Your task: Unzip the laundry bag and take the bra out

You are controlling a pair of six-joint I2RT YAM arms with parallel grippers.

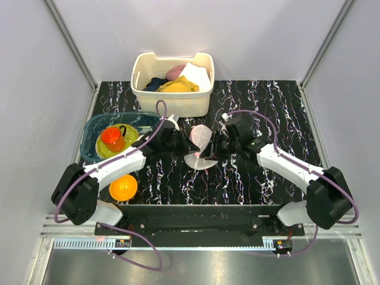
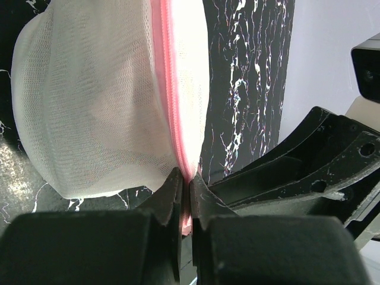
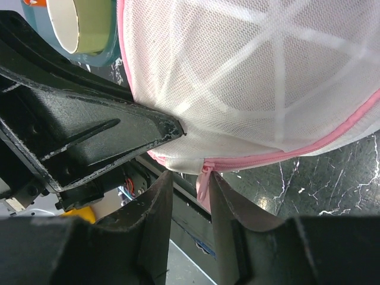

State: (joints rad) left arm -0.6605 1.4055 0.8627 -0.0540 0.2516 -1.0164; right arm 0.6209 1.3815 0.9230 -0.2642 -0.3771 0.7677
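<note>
The laundry bag [image 1: 199,145], a domed white mesh case with a pink zip rim, is held up on edge at the table's middle between both grippers. My left gripper [image 2: 189,181] is shut on the pink zip rim [image 2: 169,89], with the mesh dome [image 2: 101,107] bulging to its left. My right gripper [image 3: 190,181] is open under the bag [image 3: 255,77]. The pink zip pull [image 3: 203,181] hangs between its fingers, close to the right finger. The zip looks closed. The bra does not show. In the top view the left gripper [image 1: 189,144] and right gripper [image 1: 209,151] meet at the bag.
A white slatted basket [image 1: 172,83] with clothes stands at the back. A teal tub [image 1: 98,127] holding a red cup and a green plate sits at the left. An orange bowl [image 1: 123,187] lies by the left arm. The left gripper's finger [image 3: 101,130] fills the right wrist view's left side.
</note>
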